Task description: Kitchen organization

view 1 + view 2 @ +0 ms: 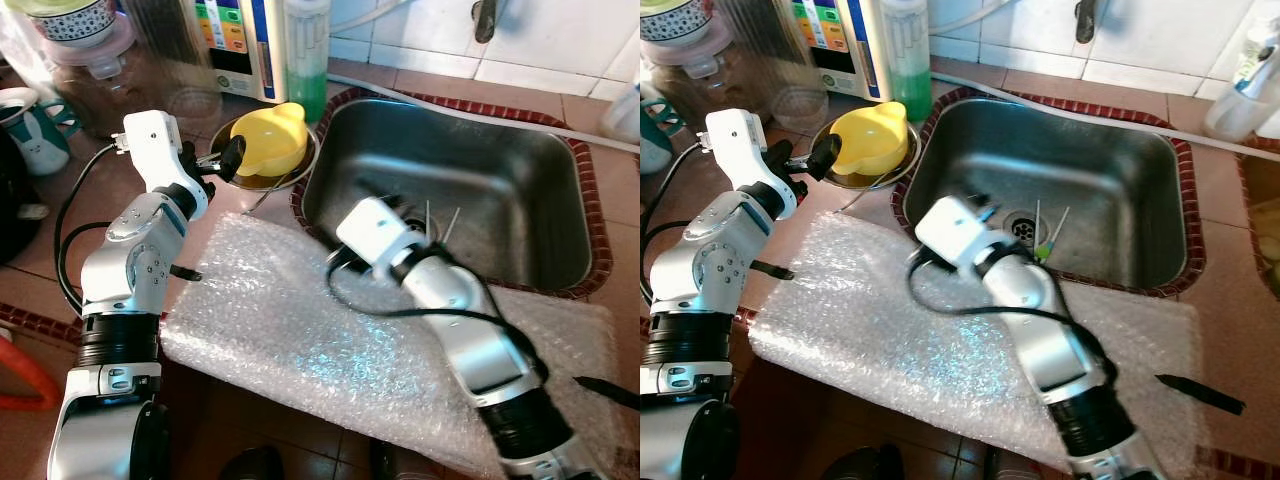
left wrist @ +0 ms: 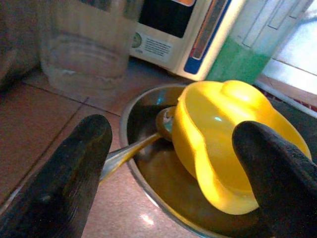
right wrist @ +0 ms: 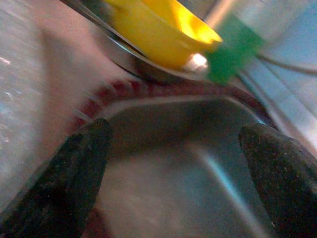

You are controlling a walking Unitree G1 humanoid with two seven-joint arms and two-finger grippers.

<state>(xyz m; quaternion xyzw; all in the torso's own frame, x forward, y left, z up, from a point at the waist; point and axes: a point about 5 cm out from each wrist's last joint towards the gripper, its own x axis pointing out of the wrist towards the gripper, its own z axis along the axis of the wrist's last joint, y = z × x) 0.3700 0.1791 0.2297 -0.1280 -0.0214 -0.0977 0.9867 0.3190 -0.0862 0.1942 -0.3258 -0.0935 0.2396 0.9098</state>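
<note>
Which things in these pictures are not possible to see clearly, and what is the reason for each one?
- Spoon: in the left wrist view, its bowl is partly hidden behind the yellow bowl.
- Right tool: in the eye views its fingers are hidden behind its own white wrist, over the sink.
- Right wrist view: motion blur smears the sink.
- Two thin sticks by the drain: too small to identify.
- Faucet: cut off by the top edge.

Motion-blurred sink [image 3: 188, 148] in right wrist view
</note>
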